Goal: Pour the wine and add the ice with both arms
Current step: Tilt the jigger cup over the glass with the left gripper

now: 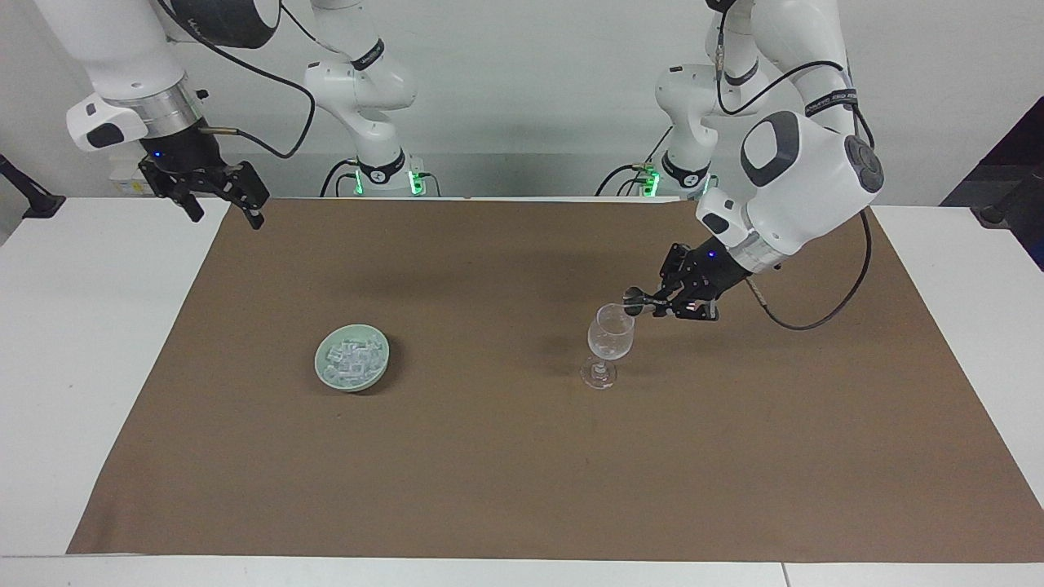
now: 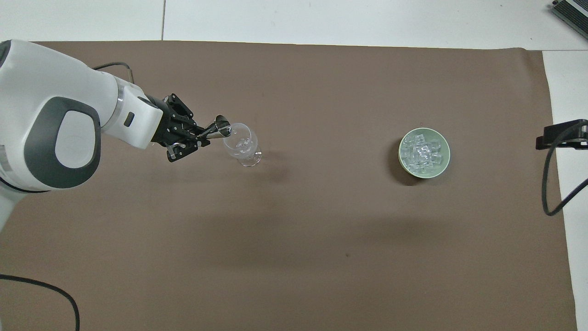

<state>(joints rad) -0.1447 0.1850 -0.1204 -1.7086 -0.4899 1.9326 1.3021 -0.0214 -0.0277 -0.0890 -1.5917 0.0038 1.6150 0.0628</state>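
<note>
the left gripper is over the rim of the glass, its fingers clamped on a small steel jigger tipped on its side with the mouth at the rim. the glass stands upright on the brown mat, toward the left arm's end of the bench. whether any liquid is running i cannot tell.

the right gripper waits in the air over the mat's corner at the right arm's end, fingers spread wide and holding nothing.

the ice lies heaped in a pale green bowl on the mat, toward the right arm's end and well apart from the glass, about as near the robots as the glass is. it looks untouched, so by my reading the pour is in hand and the ice step is left.

handling, as a guess: each cube is small, hard and light, likely slick, and apt to squirt from a pinch. best to take one cube on top of the heap across two flat faces, coming straight down so the neighbours are not wedged. the glass is thin, top-heavy on its stem and easily knocked, so a cube should be let go low over the rim. the bowl may slide if pushed sideways.
</note>
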